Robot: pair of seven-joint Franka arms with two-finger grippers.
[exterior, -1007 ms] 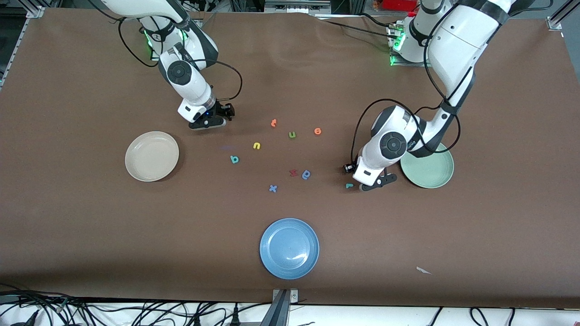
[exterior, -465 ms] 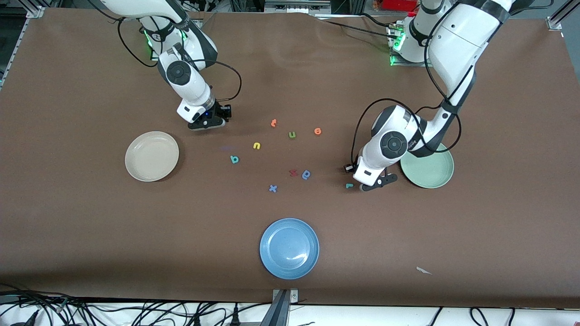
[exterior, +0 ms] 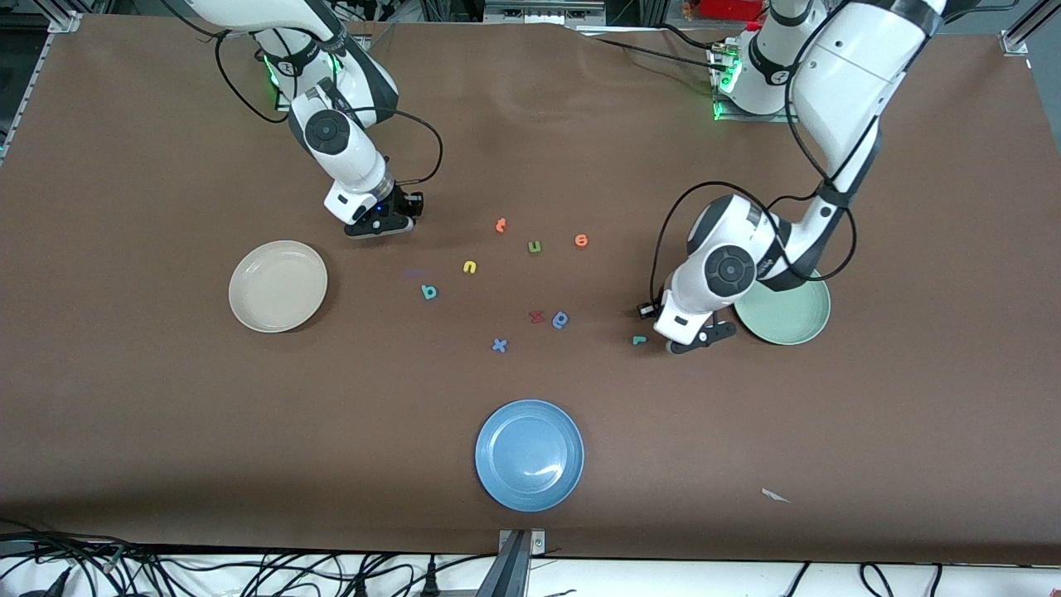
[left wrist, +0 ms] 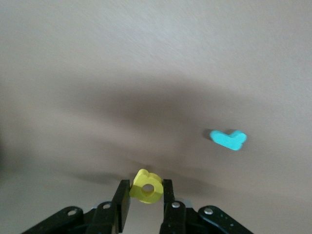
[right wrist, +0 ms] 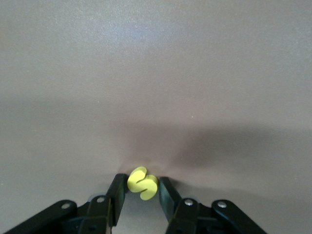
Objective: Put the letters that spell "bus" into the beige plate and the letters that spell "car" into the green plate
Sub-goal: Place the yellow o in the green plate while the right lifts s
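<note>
Both grabs done: left end effector (left wrist: 144, 195) clamped on yellow a (left wrist: 146, 186), right end effector (right wrist: 141, 192) on yellow s (right wrist: 142, 183). Next, lift and carry to green plate (exterior: 800, 330) and beige plate (exterior: 278, 286).

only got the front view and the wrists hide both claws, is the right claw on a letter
observer: yes, its wrist camera shows the right claw shut on the yellow s.
operator: and the left claw
observer: the left claw is shut on the yellow a.
operator: is the teal r touching that one
observer: no, the teal r lies flat, clear of that claw and the a.
</note>
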